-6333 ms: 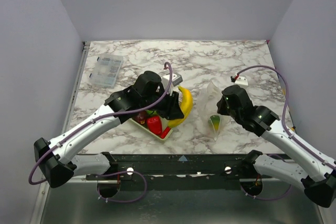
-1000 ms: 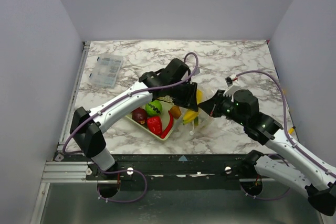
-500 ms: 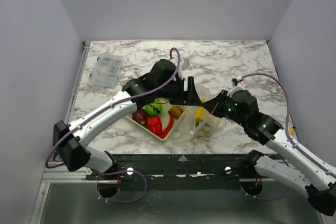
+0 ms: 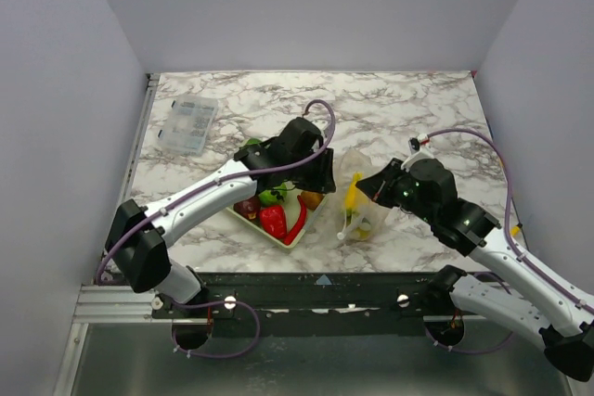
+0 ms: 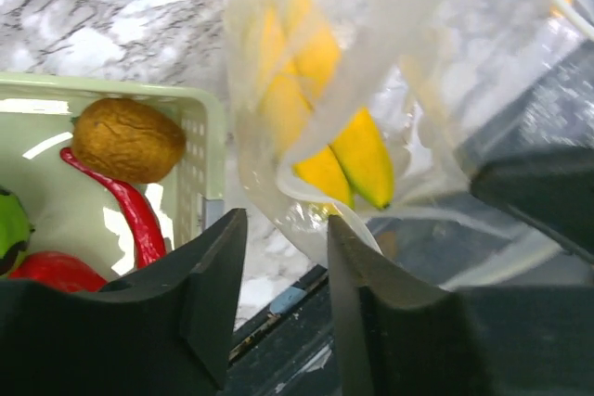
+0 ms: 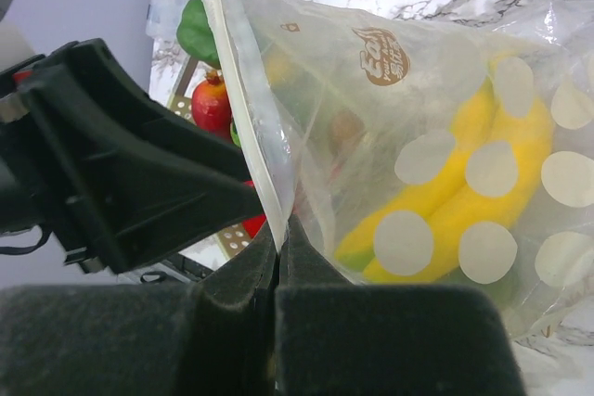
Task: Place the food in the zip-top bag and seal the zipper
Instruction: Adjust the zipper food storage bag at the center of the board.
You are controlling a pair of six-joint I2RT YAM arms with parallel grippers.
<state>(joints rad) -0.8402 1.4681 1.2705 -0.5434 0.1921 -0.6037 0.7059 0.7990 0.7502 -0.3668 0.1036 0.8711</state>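
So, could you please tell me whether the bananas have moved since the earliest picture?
Yes. The bananas have moved to the right, away from the basket, and are now inside the zip-top bag.

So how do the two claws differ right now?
The right claw is shut, pinching the bag at its mouth edge; the left claw is open and holds nothing. The right claw touches the bag; the left claw hangs over the basket edge, beside the bag. Both are black, with two fingers.
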